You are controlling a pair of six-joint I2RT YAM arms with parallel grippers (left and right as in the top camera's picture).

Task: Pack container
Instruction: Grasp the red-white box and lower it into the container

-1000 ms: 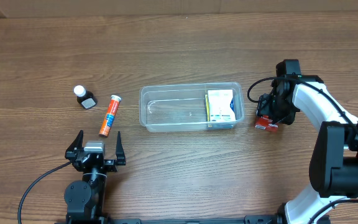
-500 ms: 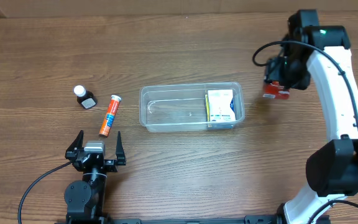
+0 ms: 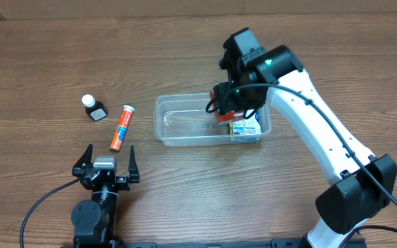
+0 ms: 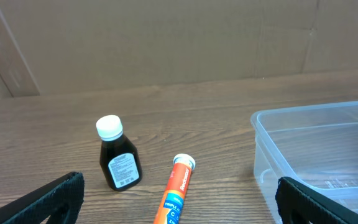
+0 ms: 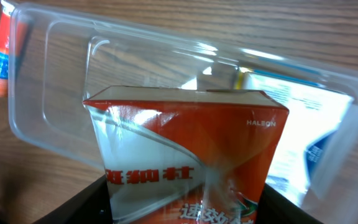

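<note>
The clear plastic container [image 3: 185, 129] lies at mid-table, with a white, yellow and blue box [image 3: 248, 126] flat at its right end. My right gripper [image 3: 231, 109] is shut on a red and white box [image 3: 227, 114], held over the container just left of that box. In the right wrist view the red and white box [image 5: 191, 149] fills the space between the jaws, and the container [image 5: 61, 81] and the white box [image 5: 303, 137] lie beneath it. My left gripper [image 3: 106, 162] stands open near the front edge, holding nothing.
An orange tube [image 3: 121, 128] and a small dark bottle with a white cap [image 3: 94, 108] lie left of the container. The left wrist view shows the bottle [image 4: 118, 155] upright, the tube [image 4: 178, 190] lying flat and the container's corner [image 4: 316, 143] to the right.
My right arm lifted the red and white box from the table right of the container and swung left, to above the container. The left arm stayed still.
</note>
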